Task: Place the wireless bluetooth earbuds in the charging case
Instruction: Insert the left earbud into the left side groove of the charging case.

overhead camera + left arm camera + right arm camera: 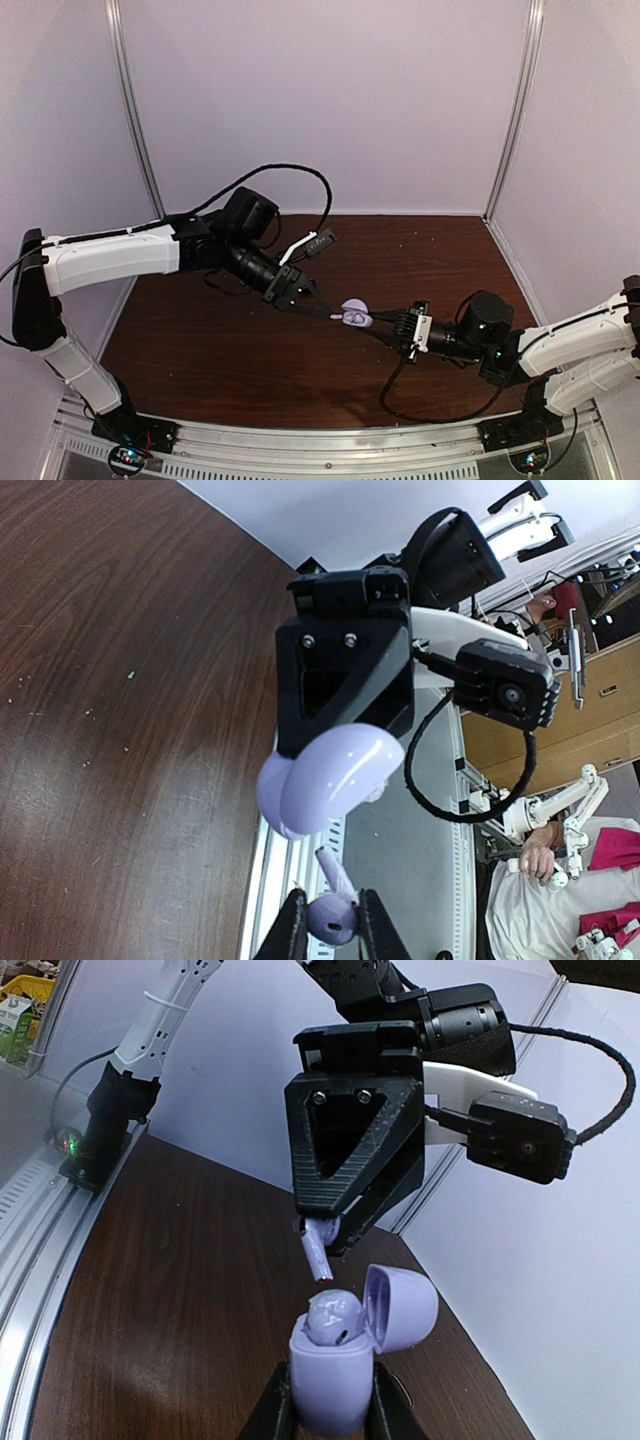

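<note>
The case (328,1385) is held above the table (250,340), a little right of centre. The right gripper (330,1412) is pinching its lower half, and its lid (402,1305) is swung open. One earbud (333,1318) looks already seated in a socket, though the view is too soft to be sure. The second earbud (333,918) is pinched in the left gripper (330,932), just above the open case and not yet in. Judging by this, about half is done: the second bud must still go in.

A first earbud (316,1252) is counted in the left gripper (332,927), a second earbud (333,1317) in the single case (330,1365) clamped by the right gripper (332,1410).
</note>
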Robot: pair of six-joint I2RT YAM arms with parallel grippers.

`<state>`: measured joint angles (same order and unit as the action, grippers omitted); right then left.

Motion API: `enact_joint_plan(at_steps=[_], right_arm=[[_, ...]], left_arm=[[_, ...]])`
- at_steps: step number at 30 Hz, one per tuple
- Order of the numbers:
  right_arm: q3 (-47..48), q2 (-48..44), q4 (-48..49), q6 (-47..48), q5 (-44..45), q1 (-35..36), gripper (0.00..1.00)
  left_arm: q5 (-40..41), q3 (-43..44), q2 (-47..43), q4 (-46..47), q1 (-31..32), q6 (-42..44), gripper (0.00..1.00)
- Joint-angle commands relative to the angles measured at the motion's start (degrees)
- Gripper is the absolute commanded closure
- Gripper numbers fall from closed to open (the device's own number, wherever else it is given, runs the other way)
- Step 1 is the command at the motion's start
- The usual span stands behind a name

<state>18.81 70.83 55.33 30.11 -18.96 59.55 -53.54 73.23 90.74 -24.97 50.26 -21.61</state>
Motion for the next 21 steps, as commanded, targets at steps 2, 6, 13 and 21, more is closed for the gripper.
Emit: enact_joint_plan(at_steps=[2, 6, 13, 21], right_arm=[[2.17, 1.38, -0.84, 1.1, 1.58, 1.12, 1.0], [2.46, 1.77, -1.1, 1.6, 2.65, 1.62, 1.0], [2.46, 1.85, -1.1, 1.36, 3.05, 1.71, 1.0], [2.73, 1.86, -1.26, 1.8, 3.14, 1.8, 1.0]], left_arm=[[0.31, 2.97, 1.55, -1.26, 0.52, -0.05, 0.92], [0.5, 3.14, 1.83, -1.26, 0.79, -0.26, 0.92], [1.22, 3.21, 2.56, -2.03, 1.07, 0.14, 0.93], [2.51, 4.37, 3.55, -2.58, 1.33, -0.93, 0.94]])
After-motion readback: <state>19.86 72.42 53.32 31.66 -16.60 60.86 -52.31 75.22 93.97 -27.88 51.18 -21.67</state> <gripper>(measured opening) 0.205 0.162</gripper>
